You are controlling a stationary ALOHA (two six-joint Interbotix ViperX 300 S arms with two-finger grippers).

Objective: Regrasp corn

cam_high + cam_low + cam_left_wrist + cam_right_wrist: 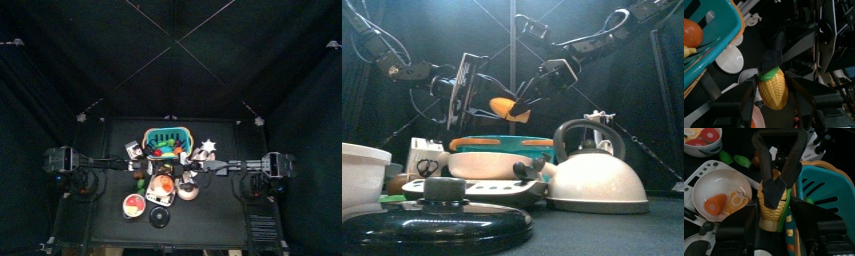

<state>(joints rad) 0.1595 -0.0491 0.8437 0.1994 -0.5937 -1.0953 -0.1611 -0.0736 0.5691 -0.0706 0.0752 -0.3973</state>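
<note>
Foreground: black lid (pixel 436 218) and kettle (pixel 596 170) crowd the front view.
Corn (pixel 504 107): aloft between both arms, above the teal basket (pixel 500 146).
Right gripper (pixel 777 175): clamps the corn.
Left gripper (pixel 773 100): jaws spread, apparently not gripping — close squarely on the cob before the right lets go.

No text, label, brand, number or sign can be read in any view; nothing printed shows legibly on the things on the bench.

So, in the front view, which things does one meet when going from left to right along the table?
White bowl → black lid → teal basket → white kettle.
</note>
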